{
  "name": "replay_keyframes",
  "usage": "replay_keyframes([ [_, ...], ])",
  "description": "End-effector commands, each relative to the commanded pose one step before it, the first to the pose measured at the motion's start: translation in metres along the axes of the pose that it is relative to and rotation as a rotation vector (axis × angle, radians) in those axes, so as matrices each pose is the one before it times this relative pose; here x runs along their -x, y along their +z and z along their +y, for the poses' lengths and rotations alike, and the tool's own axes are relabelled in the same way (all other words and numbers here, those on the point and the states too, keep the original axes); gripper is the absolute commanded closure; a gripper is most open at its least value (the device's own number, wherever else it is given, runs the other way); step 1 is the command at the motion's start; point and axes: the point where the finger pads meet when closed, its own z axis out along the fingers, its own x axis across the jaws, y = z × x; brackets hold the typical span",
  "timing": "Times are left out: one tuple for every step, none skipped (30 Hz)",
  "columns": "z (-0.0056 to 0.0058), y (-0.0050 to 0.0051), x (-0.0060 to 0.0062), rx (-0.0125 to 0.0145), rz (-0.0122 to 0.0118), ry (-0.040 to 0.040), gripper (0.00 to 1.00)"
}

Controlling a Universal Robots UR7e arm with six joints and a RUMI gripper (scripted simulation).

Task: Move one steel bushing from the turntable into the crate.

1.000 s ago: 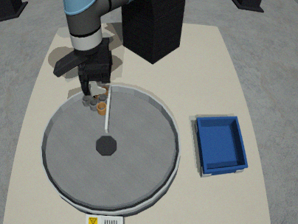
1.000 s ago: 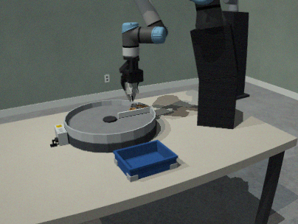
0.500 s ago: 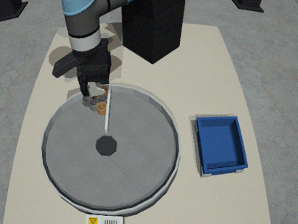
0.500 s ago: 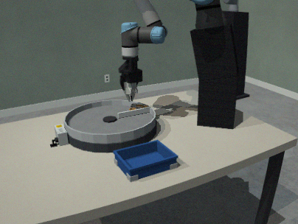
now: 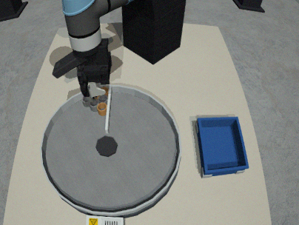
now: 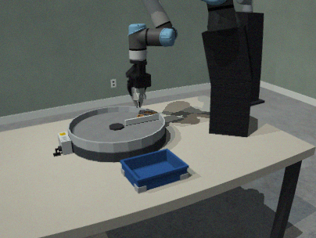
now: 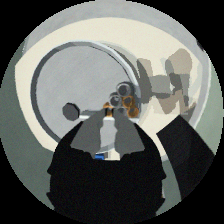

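We had the end eff. [image 5: 95, 95] [image 6: 138, 106] [image 7: 109, 116] closed near the bushings [image 5: 102, 109] [image 6: 149, 113] [image 7: 123, 90] on the t'table [image 5: 81, 170] [image 6: 113, 146] [image 7: 65, 75], w/ the crate [image 5: 226, 171] [image 6: 160, 180] well apart.

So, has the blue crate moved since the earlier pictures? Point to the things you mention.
No, the blue crate [image 5: 224, 172] [image 6: 162, 178] [image 7: 99, 157] has not visibly moved in any direction: in the top view, its gap from the turntable [image 5: 111, 178] [image 6: 117, 148] [image 7: 77, 67] looks unchanged.
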Motion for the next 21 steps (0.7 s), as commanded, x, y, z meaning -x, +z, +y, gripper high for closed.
replay_keyframes([
  [-0.00211, -0.00008, 0.0017, -0.00259, -0.00293, 0.00057, 0.94],
  [0.0, 0.0, 0.0, 0.0, 0.0, 0.0, 0.94],
  [0.0, 0.0, 0.0, 0.0, 0.0, 0.0, 0.94],
  [0.0, 0.0, 0.0, 0.0, 0.0, 0.0, 0.94],
  [0.0, 0.0, 0.0, 0.0, 0.0, 0.0, 0.94],
  [0.0, 0.0, 0.0, 0.0, 0.0, 0.0, 0.94],
  [-0.00003, 0.00036, 0.00003, 0.0, 0.0, 0.0, 0.94],
  [0.00005, 0.00176, -0.00005, 0.0002, 0.00022, 0.00001, 0.94],
  [-0.00008, 0.00242, 0.00008, -0.0003, -0.00031, 0.00002, 0.94],
  [0.00001, 0.00366, -0.00002, 0.0, 0.0, 0.00003, 0.94],
  [0.00002, 0.00437, -0.00003, 0.0, 0.00001, 0.00003, 0.94],
  [0.00002, 0.00441, -0.00003, 0.0, 0.00001, 0.00003, 0.94],
  [0.00002, 0.00377, -0.00003, 0.0, 0.0, 0.00003, 0.94],
  [0.0, 0.0, 0.0, 0.0, 0.0, 0.0, 0.94],
  [0.0, 0.0, 0.0, 0.0, 0.0, 0.0, 0.94],
  [0.00001, 0.00259, -0.00002, 0.0, 0.0, 0.00004, 0.94],
  [0.00001, 0.00122, -0.00001, 0.0, 0.0, 0.00002, 0.94],
  [0.0, 0.00021, 0.0, 0.0, 0.0, 0.00001, 0.94],
  [0.0, 0.0, 0.0, 0.0, 0.0, 0.00001, 0.94],
  [0.0, 0.0, 0.0, 0.0, 0.0, 0.00001, 0.94],
  [0.0, 0.0, 0.0, 0.0, 0.0, 0.0, 0.94],
])
